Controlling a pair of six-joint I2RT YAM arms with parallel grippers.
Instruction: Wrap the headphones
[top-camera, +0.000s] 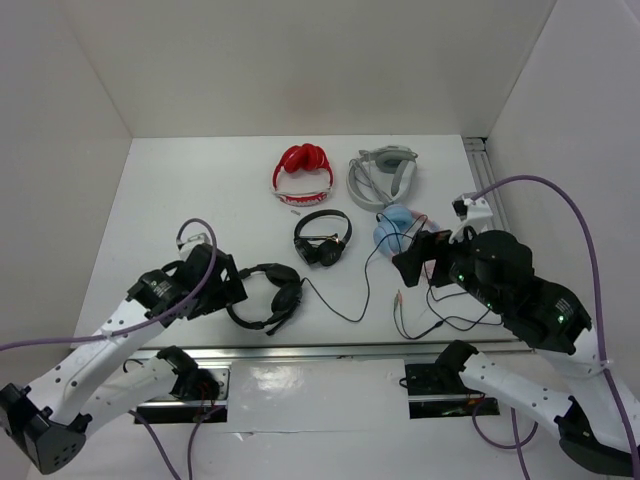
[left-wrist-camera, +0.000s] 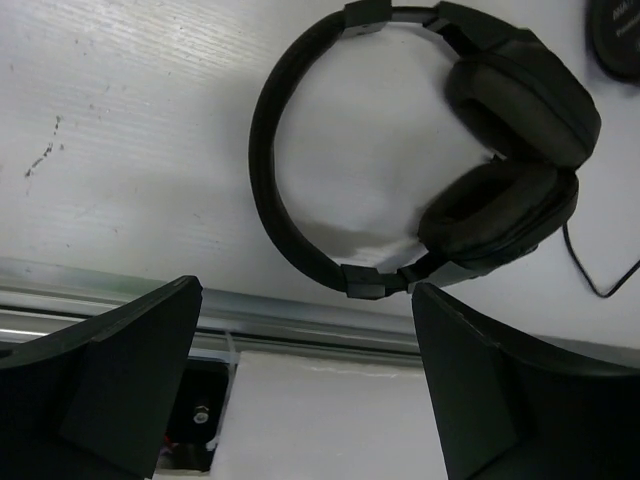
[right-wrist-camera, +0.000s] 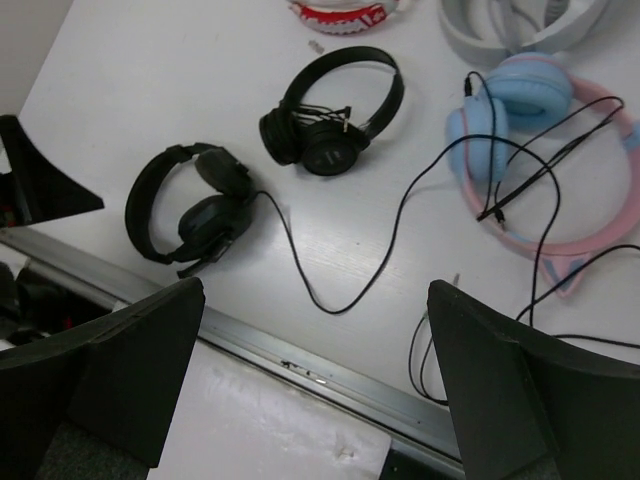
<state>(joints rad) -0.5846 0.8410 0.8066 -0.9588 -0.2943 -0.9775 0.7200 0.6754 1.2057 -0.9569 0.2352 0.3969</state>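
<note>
The headphones (top-camera: 268, 297) lie flat on the white table near its front edge, large and all black, earcups folded together (left-wrist-camera: 510, 150), headband (left-wrist-camera: 265, 170) curving left. Their thin black cable (top-camera: 340, 308) trails right in a loose loop (right-wrist-camera: 330, 300). My left gripper (top-camera: 230, 288) hovers just left of them, open, its dark fingers (left-wrist-camera: 130, 380) wide apart with nothing between them (left-wrist-camera: 305, 330). My right gripper (top-camera: 422, 255) hangs to the right, over the tangled cables. It is open and empty (right-wrist-camera: 315, 300), and the headphones (right-wrist-camera: 195, 205) show ahead on its left.
A smaller black on-ear pair (top-camera: 322, 238) sits mid-table, a red pair (top-camera: 303, 170) and a grey-white pair (top-camera: 383, 172) behind it. A blue-and-pink pair (top-camera: 400, 225) with tangled cables (top-camera: 440, 315) lies under my right arm. An aluminium rail (top-camera: 330, 350) edges the table front.
</note>
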